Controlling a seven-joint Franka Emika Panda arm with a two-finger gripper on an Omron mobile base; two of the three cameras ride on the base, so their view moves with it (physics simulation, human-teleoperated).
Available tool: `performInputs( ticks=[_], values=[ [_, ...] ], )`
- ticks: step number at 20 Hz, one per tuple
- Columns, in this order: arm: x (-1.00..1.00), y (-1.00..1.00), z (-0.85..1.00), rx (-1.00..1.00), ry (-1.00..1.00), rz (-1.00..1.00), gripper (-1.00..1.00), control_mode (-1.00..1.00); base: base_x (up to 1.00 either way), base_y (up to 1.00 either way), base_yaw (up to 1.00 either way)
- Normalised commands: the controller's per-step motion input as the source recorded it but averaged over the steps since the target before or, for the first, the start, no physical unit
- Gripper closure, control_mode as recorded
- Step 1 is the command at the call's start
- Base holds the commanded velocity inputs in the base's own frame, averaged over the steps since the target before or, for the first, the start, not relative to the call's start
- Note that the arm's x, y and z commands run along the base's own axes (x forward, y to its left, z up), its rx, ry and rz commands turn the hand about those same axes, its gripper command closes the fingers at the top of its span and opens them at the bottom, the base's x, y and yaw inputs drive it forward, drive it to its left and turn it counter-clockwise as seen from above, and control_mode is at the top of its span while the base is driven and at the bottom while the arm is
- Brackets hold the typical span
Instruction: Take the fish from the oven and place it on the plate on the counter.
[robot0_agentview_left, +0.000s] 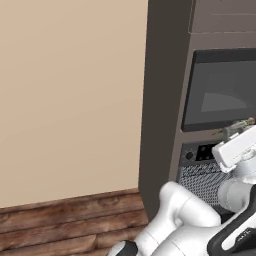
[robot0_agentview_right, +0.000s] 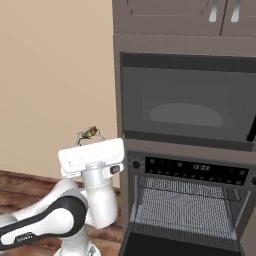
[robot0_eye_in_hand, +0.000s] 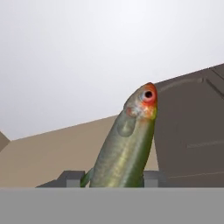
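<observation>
My gripper (robot0_agentview_right: 90, 135) points upward in front of the oven and is shut on the fish (robot0_agentview_right: 90, 131), a slender olive-green fish with a reddish head. In the hand view the fish (robot0_eye_in_hand: 127, 144) rises head-up between the two fingertips (robot0_eye_in_hand: 70, 177). From the left base view the fish (robot0_agentview_left: 241, 123) sits above the white hand, held by the gripper (robot0_agentview_left: 234, 130). The oven (robot0_agentview_right: 190, 171) stands open to the right of the hand, its wire rack (robot0_agentview_right: 185, 205) bare and its door (robot0_agentview_right: 170, 242) folded down. The plate and the counter are out of view.
A dark microwave (robot0_agentview_right: 185, 105) is built in above the oven, with cabinet doors (robot0_agentview_right: 175, 15) over it. The tall cabinet's side panel (robot0_agentview_left: 160, 110) meets a beige wall (robot0_agentview_left: 70, 95). Wood flooring (robot0_agentview_left: 70, 225) runs along the bottom left.
</observation>
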Motion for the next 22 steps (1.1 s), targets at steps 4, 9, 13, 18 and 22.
performInputs(
  ticks=[4, 9, 13, 18, 22],
  values=[
    [0.45, 0.28, 0.00, -0.02, 0.05, -0.03, 1.00, -1.00, 0.00, 0.00, 0.00],
    [0.51, 0.48, -0.02, -0.01, 0.03, -0.03, 1.00, -1.00, 0.00, 0.00, 0.00],
    [0.29, 0.63, -0.19, 0.00, 0.00, -0.01, 1.00, -1.00, 0.00, 0.00, 0.00],
    [-0.01, 0.68, -0.39, 0.00, -0.01, 0.00, 1.00, -1.00, 0.00, 0.00, 0.00],
    [-0.28, 0.64, -0.15, 0.00, -0.01, 0.00, 1.00, -1.00, 0.00, 0.00, 0.00]
  ],
)
